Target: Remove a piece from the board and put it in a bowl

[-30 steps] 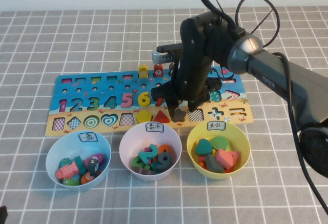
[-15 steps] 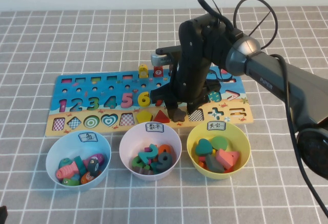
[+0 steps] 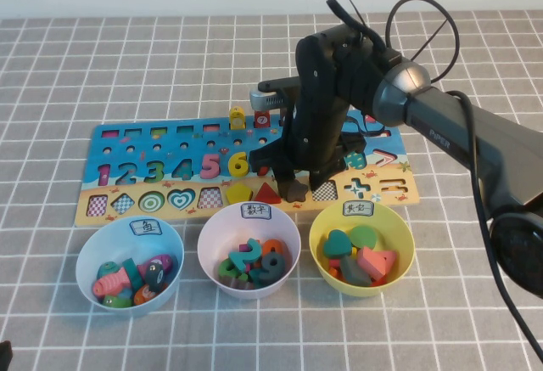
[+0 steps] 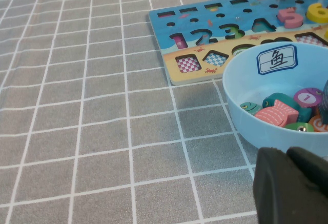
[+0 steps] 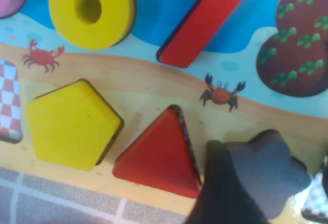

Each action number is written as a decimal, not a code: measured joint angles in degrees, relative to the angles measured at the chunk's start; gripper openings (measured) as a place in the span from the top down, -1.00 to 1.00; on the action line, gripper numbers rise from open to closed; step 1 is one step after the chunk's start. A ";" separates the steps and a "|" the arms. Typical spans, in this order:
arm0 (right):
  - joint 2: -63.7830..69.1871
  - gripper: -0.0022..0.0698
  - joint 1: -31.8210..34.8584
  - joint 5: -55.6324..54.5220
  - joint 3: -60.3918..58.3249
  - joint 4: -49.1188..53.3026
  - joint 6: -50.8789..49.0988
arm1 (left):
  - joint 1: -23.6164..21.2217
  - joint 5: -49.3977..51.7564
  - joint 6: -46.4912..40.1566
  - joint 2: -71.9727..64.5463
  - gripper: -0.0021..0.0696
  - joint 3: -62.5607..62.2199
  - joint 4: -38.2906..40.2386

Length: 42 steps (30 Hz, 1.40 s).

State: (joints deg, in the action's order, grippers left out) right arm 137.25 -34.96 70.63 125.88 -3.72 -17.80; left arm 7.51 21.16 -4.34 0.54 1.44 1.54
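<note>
Starting nearest me, I see three bowls in a row along the front of the tabletop (image 3: 475,320): the light blue bowl (image 3: 129,261) on the left full of fish pieces, the pale pink bowl (image 3: 249,250) in the middle holding numbers, and the yellow bowl (image 3: 361,247) on the right, already part-filled with shape pieces. The left gripper (image 4: 292,185) is parked low just beside the blue bowl; I cannot tell how it is set.

Just behind the bowls lies the board (image 3: 170,146), and over its tan front strip the right gripper (image 3: 297,186) points down with its fingers (image 5: 225,193) open at the star (image 5: 269,170). The star sits at its cut-out near the board's front edge, right beside the red triangle (image 5: 156,155), with the yellow pentagon (image 5: 72,124) one slot further along.

I judge the star to be light, stiff wood — no give, and smooth enough to twist between the fingers if pinched on its rounded points. Holding across two opposite notches looks safest.

The triangle almost touches the near finger, so I could nudge it when lifting. The yellow bowl's rim stands close in front and slightly right of the star — the carry is short, but the star must clear that rim. Further back, the red seven (image 5: 205,16) and the small pegs (image 3: 250,119) stay out of the way.
</note>
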 joint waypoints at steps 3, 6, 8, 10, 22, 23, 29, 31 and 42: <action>0.00 -0.01 0.00 0.00 0.02 0.00 0.00 | 0.00 0.00 0.00 0.00 0.94 0.00 0.00; 0.00 0.11 0.00 0.00 0.12 -0.24 0.00 | 0.00 0.00 0.00 0.00 0.94 0.00 0.00; 0.00 0.16 0.00 0.00 0.12 -0.21 0.00 | 0.00 0.00 0.00 0.00 0.94 0.00 0.00; 0.00 0.16 0.00 0.00 0.23 -0.26 0.04 | 0.00 0.00 0.00 0.00 0.94 0.00 0.00; -0.11 0.16 0.00 0.00 0.23 -0.26 0.13 | 0.00 0.00 0.00 0.00 0.94 0.00 0.00; -0.11 0.16 0.00 0.00 0.23 -0.26 0.13 | 0.00 0.00 0.00 0.00 0.94 0.00 0.00; -1.55 0.16 0.00 0.00 0.13 0.18 0.13 | 0.00 0.00 0.00 0.00 0.94 0.00 0.00; -2.53 0.17 0.00 0.00 0.13 0.78 0.13 | 0.00 0.00 0.00 0.00 0.94 0.00 0.00; -10.09 0.17 -0.45 0.00 -1.59 2.81 0.13 | 0.00 0.00 0.00 0.00 0.94 0.00 0.00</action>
State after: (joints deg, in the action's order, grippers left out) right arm 127.16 -35.41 70.63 124.28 -0.91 -17.67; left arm 7.51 21.16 -4.34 0.54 1.44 1.54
